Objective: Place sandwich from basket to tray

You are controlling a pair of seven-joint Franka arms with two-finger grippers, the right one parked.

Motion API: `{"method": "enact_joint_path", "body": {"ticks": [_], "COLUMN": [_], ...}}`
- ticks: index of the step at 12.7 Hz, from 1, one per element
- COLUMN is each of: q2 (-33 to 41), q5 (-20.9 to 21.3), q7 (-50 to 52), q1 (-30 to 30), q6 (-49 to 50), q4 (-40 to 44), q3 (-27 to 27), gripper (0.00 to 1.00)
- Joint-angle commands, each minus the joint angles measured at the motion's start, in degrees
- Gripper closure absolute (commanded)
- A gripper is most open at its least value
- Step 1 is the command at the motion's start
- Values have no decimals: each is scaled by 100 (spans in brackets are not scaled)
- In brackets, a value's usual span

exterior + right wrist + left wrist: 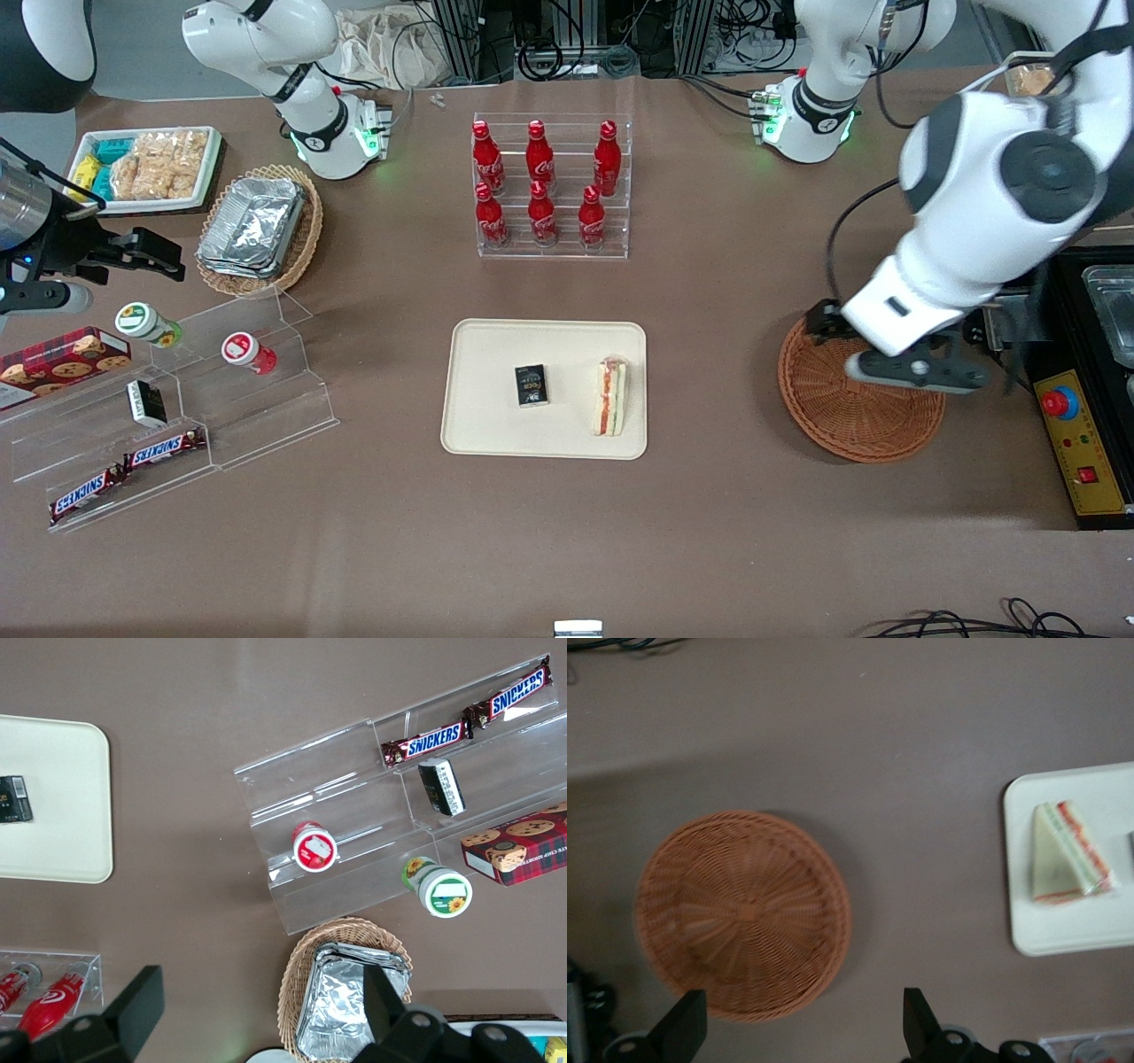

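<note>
Pincer (917, 372) hangs wide open over the basket (850, 416), holding nothing.

Nearest the front camera sit the tray (496, 434) and the reddish woven basket, well apart on the brown desk (567, 549), the basket toward the working arm's end. And there's the sandwich (609, 396), standing upright on the tray close to the rim that faces the basket, filling stripes of orange and green showing along its edge. Beside it on the tray, a small black packet (532, 385). From the wrist camera, both black fingers (682, 1028) are spread well apart with the basket (744, 912) bare between and under them, and the sandwich (1065, 855) rests on the tray (1063, 935) off to the side. Farther from the front camera, a clear rack of red bottles (542, 186) stands upright.
</note>
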State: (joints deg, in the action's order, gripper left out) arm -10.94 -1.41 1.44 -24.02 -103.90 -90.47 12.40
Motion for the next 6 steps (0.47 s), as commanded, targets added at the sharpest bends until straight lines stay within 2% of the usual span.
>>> {"method": "enact_joint_path", "body": {"ticks": [1,4,6], "q2": [162,31,-74], "q5": [-26,-26,-26], "q7": [-642,-1364,-1471], "q1": [-76,-76,-76], "q6": [273,686,670], "q4": [-24,450,556], "q3": [367,745,772], "gripper": [0,0,0]}}
